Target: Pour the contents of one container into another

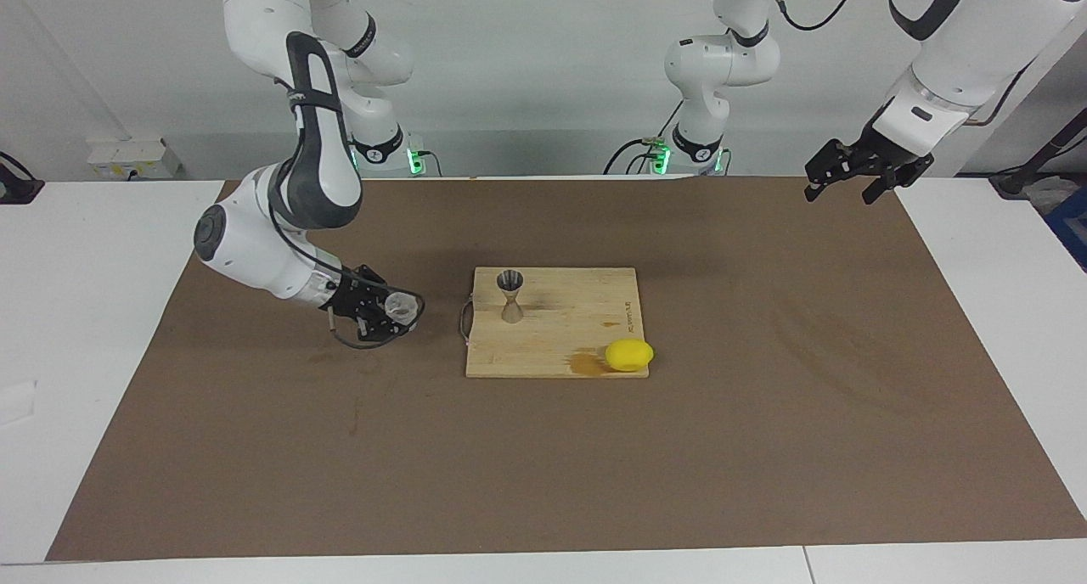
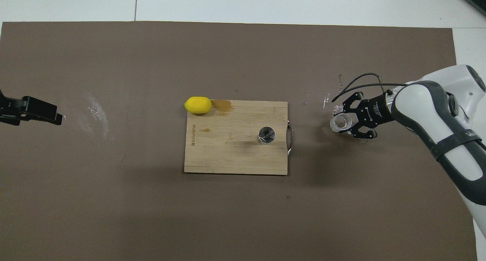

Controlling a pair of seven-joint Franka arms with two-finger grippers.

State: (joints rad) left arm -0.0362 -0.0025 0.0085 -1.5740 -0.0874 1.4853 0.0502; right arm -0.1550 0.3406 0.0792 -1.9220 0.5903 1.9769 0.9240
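Clear glass, a little cup (image 1: 402, 306), sits gripped in the right end effector (image 1: 392, 310), low over the brown mat, beside the handle edge of the wooden board (image 1: 586, 346). The metal jigger (image 1: 510, 296) stands upright on the board near that edge. A lemon (image 1: 629, 355) lies at a board corner. The left end effector (image 1: 856, 179) waits open, high over the middle of the mat's left edge.

From above, the cup (image 2: 340, 123) is well apart from the jigger (image 2: 266, 134). I think carrying is the step now. Next the cup must go down on the mat, then be let go.
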